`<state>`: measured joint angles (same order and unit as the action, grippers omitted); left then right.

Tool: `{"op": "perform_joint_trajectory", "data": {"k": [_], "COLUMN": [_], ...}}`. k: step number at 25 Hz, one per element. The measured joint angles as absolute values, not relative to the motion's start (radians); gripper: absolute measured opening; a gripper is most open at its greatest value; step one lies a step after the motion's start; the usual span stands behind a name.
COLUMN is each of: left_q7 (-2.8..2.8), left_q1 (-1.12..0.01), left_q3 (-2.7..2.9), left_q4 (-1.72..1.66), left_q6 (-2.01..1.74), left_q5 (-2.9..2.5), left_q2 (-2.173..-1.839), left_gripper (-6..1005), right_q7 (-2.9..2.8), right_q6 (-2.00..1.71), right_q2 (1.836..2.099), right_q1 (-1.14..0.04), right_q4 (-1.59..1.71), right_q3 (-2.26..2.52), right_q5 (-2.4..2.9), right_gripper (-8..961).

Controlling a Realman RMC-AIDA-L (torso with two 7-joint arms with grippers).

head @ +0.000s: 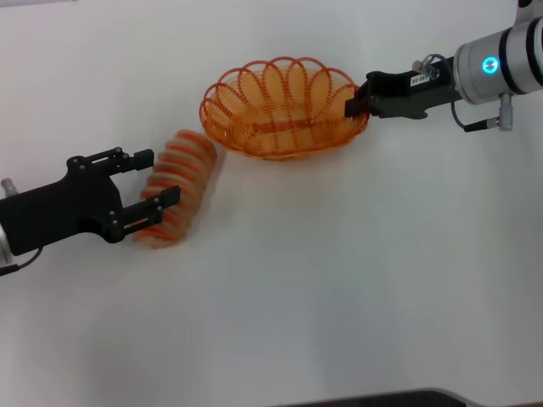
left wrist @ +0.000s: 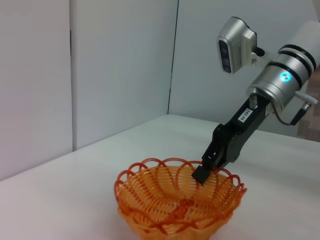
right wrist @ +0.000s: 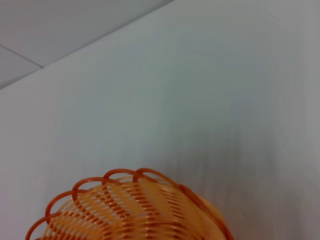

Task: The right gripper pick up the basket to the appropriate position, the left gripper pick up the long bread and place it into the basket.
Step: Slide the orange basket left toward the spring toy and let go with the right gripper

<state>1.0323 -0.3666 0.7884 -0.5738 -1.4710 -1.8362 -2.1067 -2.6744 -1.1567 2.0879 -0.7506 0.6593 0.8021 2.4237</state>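
The orange wire basket (head: 231, 120) stands at the middle back of the white table, empty. My right gripper (head: 353, 106), on the arm with the blue ring, is shut on the basket's right rim; the left wrist view shows one finger inside the rim (left wrist: 202, 173) of the basket (left wrist: 150, 202). The right wrist view shows the basket's scalloped rim (right wrist: 120, 175) and part of its woven inside. The long bread (head: 185, 174), tan with orange stripes, lies slantwise left of the basket. My left gripper (head: 161, 176) is open at the bread's left side, one finger over the loaf.
The white table (head: 356, 280) stretches to the front and right. A dark edge (head: 382, 398) runs along the near side. Grey wall panels (left wrist: 100, 75) stand behind the table in the left wrist view.
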Motion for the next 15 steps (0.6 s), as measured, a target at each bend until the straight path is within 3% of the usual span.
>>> {"op": "perform_joint_trajectory", "data": {"k": [15], "left_q7": [1.031], "left_q1": [-0.368], "left_q3": [0.788], "left_q4": [-0.574], "left_q6": [-1.462], "left_q5": [-1.836], "left_q2": [-2.108], "left_gripper": [642], "right_q7": [-2.664], "right_q6": [-1.117], "right_q2": [2.094], "right_q1": [-0.749], "right_q4": [0.611], "right_q3": [0.818], "right_q5": [2.363], "right_gripper": [100]}}
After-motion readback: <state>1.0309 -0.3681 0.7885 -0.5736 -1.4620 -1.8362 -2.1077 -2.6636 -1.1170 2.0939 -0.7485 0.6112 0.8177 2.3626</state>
